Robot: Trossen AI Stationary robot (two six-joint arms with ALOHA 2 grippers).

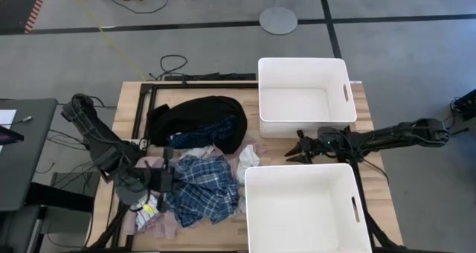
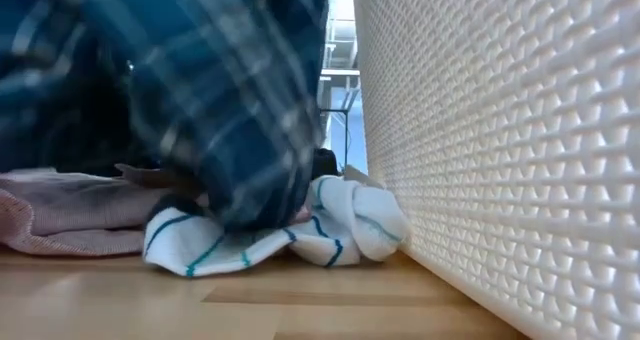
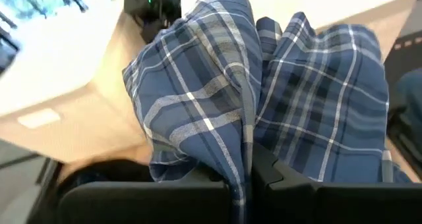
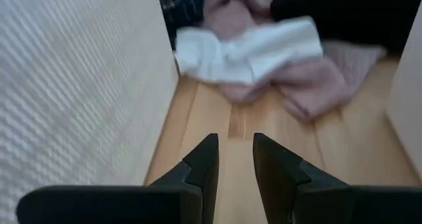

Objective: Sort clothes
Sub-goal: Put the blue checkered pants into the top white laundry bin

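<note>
Your left hand (image 1: 169, 181) is clamped on the plaid shirt (image 1: 204, 187), which bunches up just ahead of its fingers over the pile. Your right hand (image 1: 296, 150) waits empty in the gap between the two bins (image 1: 305, 67), fingers narrowly parted, with the white sock (image 4: 247, 49) and pink garment (image 4: 310, 85) ahead of it on the surface (image 1: 126, 104). Both bins look empty, so nearly all the sorting appears left.

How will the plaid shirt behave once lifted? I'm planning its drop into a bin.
The plaid shirt hangs in folds from the shut left gripper, so probably floppy and light. It may trail and snag neighbouring clothes.
</note>
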